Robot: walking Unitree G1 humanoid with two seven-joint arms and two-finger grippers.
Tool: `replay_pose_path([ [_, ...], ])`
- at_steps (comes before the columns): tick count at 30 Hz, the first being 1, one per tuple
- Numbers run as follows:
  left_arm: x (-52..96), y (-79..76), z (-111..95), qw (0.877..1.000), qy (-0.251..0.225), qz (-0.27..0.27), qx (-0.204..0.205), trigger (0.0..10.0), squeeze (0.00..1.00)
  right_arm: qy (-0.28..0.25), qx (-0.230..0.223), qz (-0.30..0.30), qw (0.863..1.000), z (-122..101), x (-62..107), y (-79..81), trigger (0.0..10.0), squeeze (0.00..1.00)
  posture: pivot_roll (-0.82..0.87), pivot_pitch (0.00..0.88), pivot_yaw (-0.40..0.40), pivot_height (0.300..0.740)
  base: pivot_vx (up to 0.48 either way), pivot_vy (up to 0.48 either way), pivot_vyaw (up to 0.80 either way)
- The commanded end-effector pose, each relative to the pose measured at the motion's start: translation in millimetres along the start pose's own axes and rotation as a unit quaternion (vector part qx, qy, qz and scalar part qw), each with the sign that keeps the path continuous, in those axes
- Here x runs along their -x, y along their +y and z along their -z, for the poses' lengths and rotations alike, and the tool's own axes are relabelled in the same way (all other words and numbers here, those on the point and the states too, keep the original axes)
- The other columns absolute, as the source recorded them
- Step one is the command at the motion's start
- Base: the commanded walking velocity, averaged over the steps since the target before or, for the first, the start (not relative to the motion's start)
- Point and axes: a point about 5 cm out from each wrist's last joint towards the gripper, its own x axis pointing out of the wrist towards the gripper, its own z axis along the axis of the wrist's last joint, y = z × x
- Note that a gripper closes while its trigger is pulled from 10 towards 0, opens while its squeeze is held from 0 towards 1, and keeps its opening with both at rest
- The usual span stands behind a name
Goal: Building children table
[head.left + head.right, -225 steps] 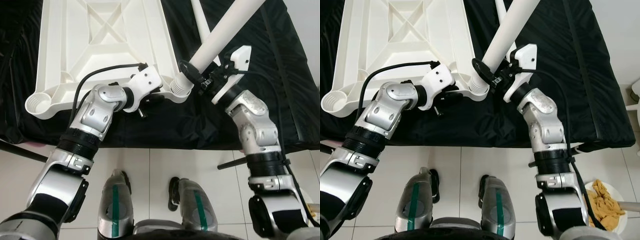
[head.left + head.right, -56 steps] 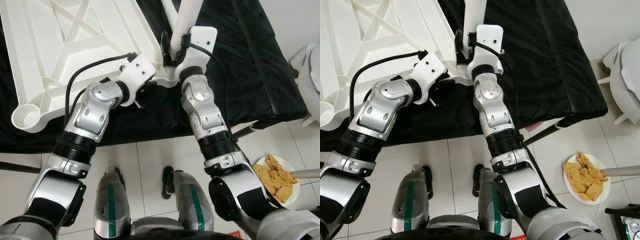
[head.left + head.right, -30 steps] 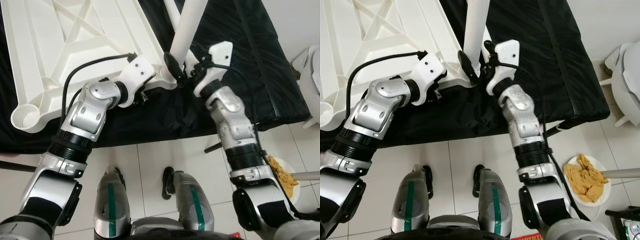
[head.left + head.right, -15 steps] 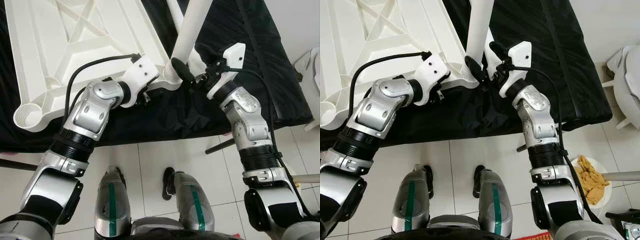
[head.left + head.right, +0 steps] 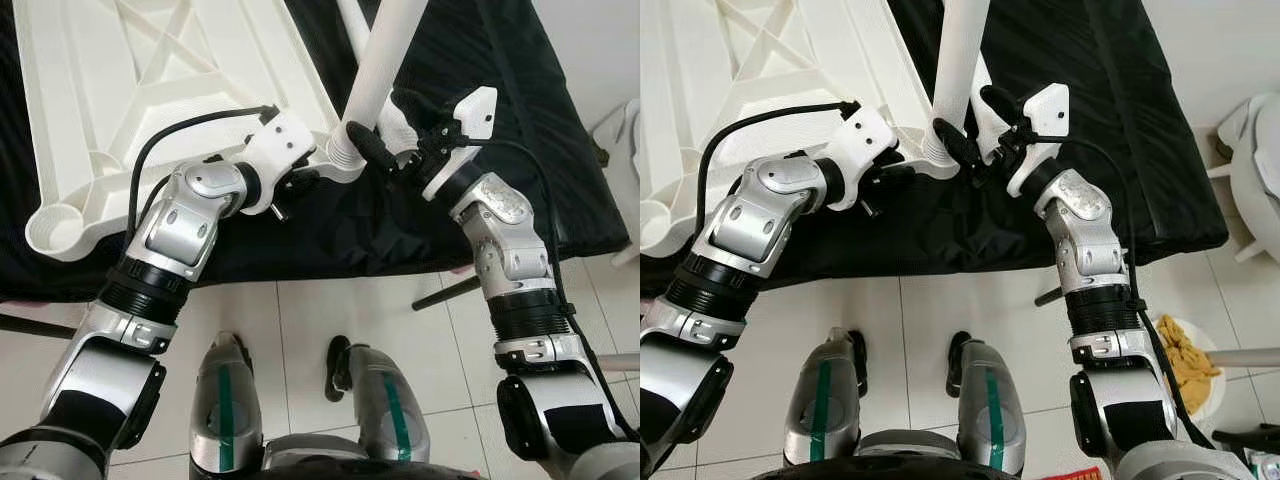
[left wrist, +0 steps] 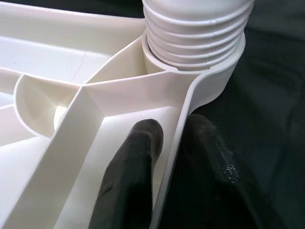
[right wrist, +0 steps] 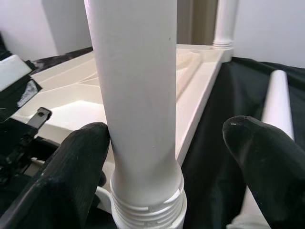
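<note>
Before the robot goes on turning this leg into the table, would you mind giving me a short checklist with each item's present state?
1. Left gripper pinches the rim of the upturned table top near the corner: ok.
2. Leg stands in the corner socket, its threaded end entered: ok.
3. Thread fully seated: not ok, several ridges still show above the socket.
4. Right gripper closed on the leg: not ok, one finger touches it, the other stands clear.
5. Leg square to the table top: cannot tell.
6. Spare leg lies on the black cloth, apart from the work: ok.
</note>
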Motion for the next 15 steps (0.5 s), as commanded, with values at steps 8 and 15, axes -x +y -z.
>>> replay_pose_path([
  [8, 1.9, 2.3, 1.6, 1.0, 0.009, -0.001, -0.018, 10.0, 0.0, 0.002, 0.006, -0.005, 1.0, -1.4, 5.8, -8.1, 10.0, 0.0, 0.02, 0.082, -0.03, 0.74, 0.0, 0.0, 0.0],
  [15, 0.1, 3.2, 3.4, 1.0, 0.022, -0.005, -0.021, 10.0, 0.0, 0.006, 0.0, -0.044, 0.999, -0.7, 5.8, -4.8, 10.0, 0.0, 0.02, 0.08, -0.026, 0.74, 0.0, 0.0, 0.0],
])
